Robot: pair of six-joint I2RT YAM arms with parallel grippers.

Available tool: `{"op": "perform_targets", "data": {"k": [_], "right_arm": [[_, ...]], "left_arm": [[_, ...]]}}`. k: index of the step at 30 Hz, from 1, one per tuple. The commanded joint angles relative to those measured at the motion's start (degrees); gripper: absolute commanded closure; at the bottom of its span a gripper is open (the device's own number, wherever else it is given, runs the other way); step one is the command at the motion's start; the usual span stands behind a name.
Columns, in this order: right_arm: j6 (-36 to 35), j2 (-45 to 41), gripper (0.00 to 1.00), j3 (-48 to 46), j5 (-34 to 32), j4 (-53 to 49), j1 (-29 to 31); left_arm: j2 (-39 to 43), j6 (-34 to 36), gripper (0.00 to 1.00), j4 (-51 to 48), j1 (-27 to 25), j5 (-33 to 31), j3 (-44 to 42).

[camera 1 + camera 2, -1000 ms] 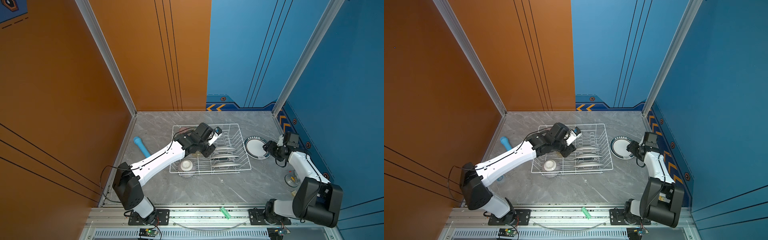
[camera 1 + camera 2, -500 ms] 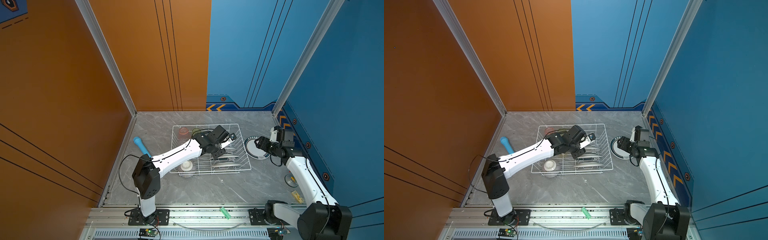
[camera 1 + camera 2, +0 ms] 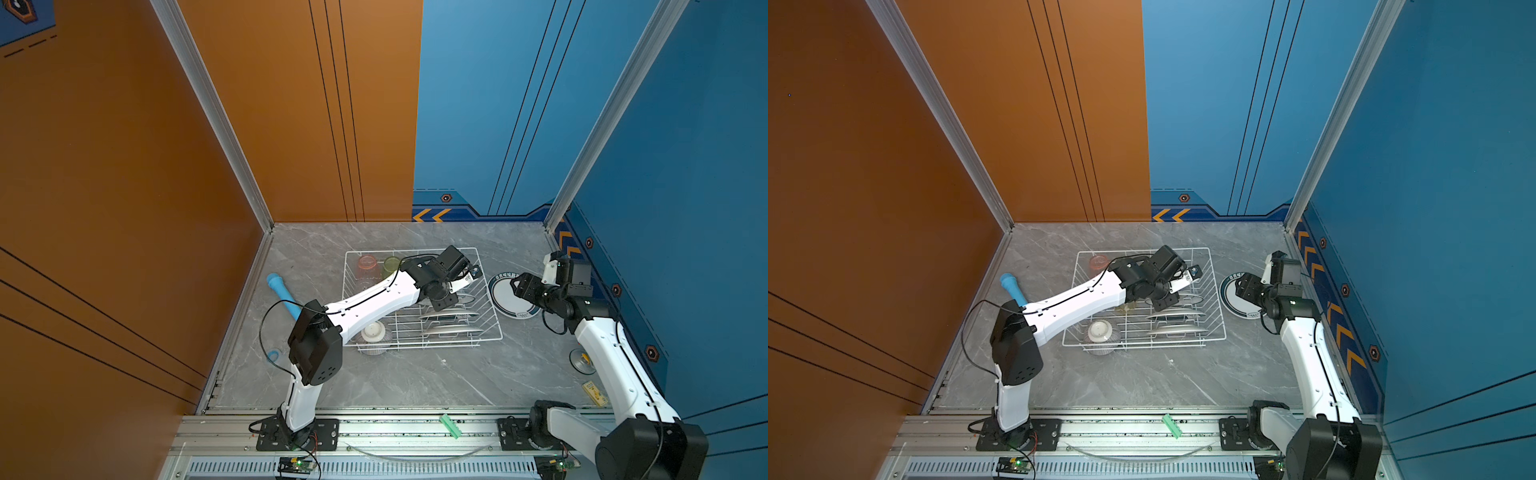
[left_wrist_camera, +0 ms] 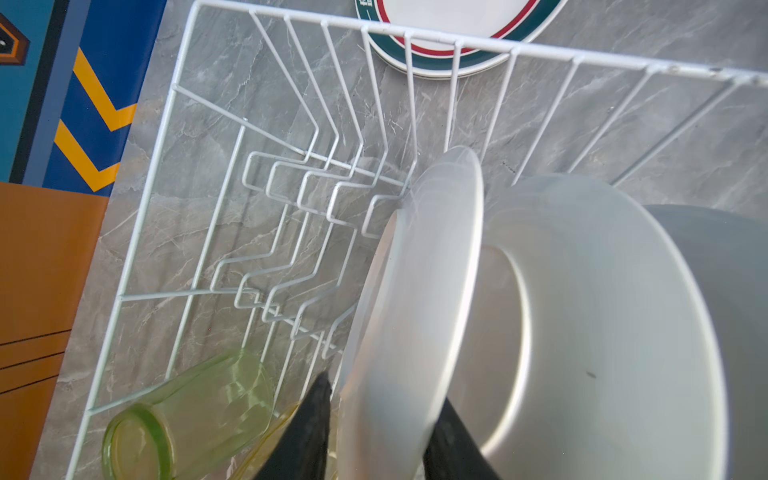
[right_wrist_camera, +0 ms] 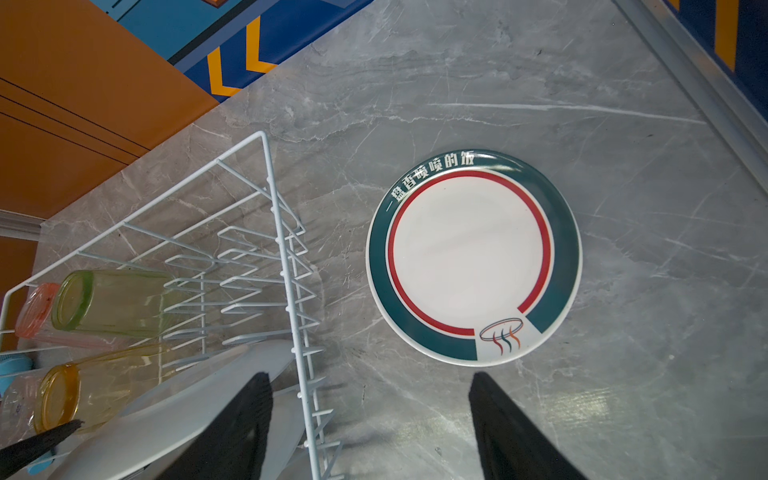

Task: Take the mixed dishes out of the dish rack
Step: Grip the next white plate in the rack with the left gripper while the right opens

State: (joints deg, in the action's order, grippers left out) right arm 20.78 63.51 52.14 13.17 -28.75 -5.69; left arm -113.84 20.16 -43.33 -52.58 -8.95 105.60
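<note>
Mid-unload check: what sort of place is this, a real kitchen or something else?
Probably a robot test cell, not a kitchen: orange wall panels and blue wall panels box in a marble-look tabletop, with an aluminium mounting rail along its front.

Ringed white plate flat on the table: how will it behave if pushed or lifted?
The round white plate with teal and red rings looks glossy, so it probably slides on the smooth grey marble table. Lying flat, its low rim likely offers little to pinch. Seems rigid.
</note>
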Motion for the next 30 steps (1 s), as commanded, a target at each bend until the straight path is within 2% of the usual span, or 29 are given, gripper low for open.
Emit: {"op": "perform_targets", "data": {"k": [1,23,24,30], "right_arm": [[-1.2,-1.2,0.27,1.3,-0.7,-1.6,-0.6],[-1.4,-3.2,0.27,-0.5,0.5,-0.4,-1.6],[-1.4,-3.3,0.27,-0.6,0.6,-0.3,-1.6],[-1.0,-4.0,0.27,-1.2,1.6,0.4,-1.6]], "left_arm": [[-1.7,1.6,0.66,-2.4,-0.3,-3.6,3.0],[-6.1,2.3,0.96,-2.3,-0.7,-12.6,7.8],[-6.1,2.2,1.0,-2.2,-0.7,-13.0,7.9],[-3.4,0.9,1.0,0.5,-1.1,-16.5,6.3]]}}
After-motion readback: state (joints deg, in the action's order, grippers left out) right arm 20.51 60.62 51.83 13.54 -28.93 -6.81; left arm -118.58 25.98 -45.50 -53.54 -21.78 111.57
